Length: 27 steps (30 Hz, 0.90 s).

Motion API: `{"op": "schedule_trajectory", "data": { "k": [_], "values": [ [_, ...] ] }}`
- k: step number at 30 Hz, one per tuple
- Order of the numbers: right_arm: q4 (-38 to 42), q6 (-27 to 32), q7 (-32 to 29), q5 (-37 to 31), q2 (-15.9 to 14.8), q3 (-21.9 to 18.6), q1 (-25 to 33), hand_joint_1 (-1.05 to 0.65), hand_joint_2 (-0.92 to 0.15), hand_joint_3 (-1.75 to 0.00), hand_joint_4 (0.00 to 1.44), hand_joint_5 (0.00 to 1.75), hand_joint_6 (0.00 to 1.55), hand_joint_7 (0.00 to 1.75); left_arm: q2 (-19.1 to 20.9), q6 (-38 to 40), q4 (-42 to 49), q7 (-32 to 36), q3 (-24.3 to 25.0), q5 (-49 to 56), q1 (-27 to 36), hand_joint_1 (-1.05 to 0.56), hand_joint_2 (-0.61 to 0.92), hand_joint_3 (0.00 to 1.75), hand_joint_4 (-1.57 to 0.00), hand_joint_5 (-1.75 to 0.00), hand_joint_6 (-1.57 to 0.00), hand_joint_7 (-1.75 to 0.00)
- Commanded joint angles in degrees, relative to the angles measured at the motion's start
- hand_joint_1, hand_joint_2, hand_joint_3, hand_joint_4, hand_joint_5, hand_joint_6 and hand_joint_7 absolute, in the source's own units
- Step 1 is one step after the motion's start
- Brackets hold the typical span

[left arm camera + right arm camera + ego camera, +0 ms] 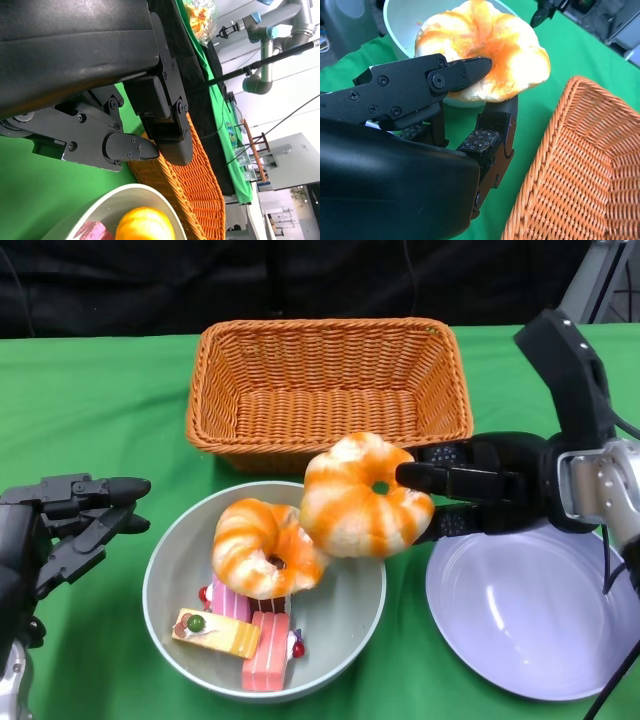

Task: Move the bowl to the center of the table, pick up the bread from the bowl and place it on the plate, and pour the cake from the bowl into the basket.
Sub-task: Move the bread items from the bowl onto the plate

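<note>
The right robot hand (470, 495) pinches a bread (365, 495) above the bowl (165, 575).

Lighting over my table (90, 390) is bright and even, from above; shadows under the bowl (165, 570) and basket (330, 390) are soft; the plate (530, 610) carries a mild sheen; my head view is sharp; both wrist views show my hand shells large and dark, backgrounds slightly soft, bright at the far edge.

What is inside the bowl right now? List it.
In the bowl: one bread and cake pieces. The bread covers part of the cakes. The right hand holds a second bread over the rim.
</note>
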Motion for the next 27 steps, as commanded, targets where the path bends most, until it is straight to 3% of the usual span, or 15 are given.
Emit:
{"op": "schedule_trajectory", "data": {
  "k": [1,16,27],
  "values": [
    [-2.9,-0.6,1.3,0.7,-2.9,-0.1,2.2,-0.25,-0.92,-0.10,0.73,1.32,0.76,0.90,1.4,-0.1,-0.1,0.8,0.2,0.3,-0.4,-0.14,0.92,0.25,-1.00,-0.76,-1.27,0.00],
    [-12.3,3.9,0.9,2.7,-7.3,-1.5,9.3,-0.23,-0.92,-0.21,0.64,1.41,0.61,1.07,1.4,0.3,-0.1,1.0,0.2,0.3,-0.5,-0.14,0.92,0.27,-0.98,-0.77,-1.26,0.00],
    [-16.3,5.8,0.1,3.3,-9.2,-1.5,14.2,-0.23,-0.92,-0.23,0.65,1.43,0.65,1.09,1.4,0.7,-0.3,0.4,0.2,-0.4,-0.4,-0.13,0.92,0.28,-0.97,-0.78,-1.26,0.00]
  ]
}}
